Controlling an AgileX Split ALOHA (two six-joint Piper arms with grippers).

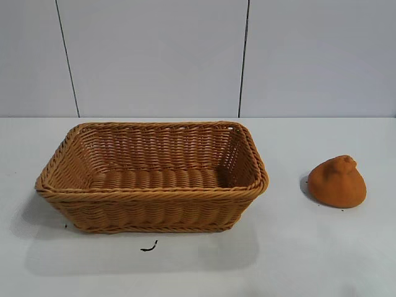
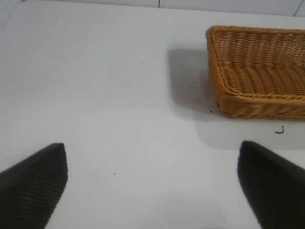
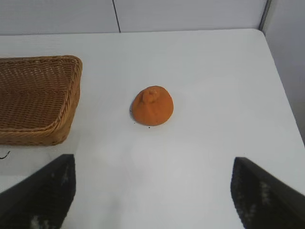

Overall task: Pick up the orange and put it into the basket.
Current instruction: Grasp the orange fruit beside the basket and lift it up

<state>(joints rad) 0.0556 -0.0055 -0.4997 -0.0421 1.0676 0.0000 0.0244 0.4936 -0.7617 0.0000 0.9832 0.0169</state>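
1 orange (image 1: pixel 337 182) sat on the white table (image 1: pixel 309 260), well apart from 1 wicker basket (image 1: pixel 154 204), to its right in the exterior view. The right gripper (image 3: pixel 152 191) hung spread open above the table near the orange, holding nothing. The left gripper (image 2: pixel 152 183) was likewise wide open over bare table beside the basket.

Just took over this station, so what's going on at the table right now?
Nothing is held yet. The orange sits on the white table, to the right of the wicker basket and apart from it; the basket holds nothing. The right tool is open with the orange in front of it, lined up between its fingers but short of it. The left tool is open over bare table near the basket's corner.
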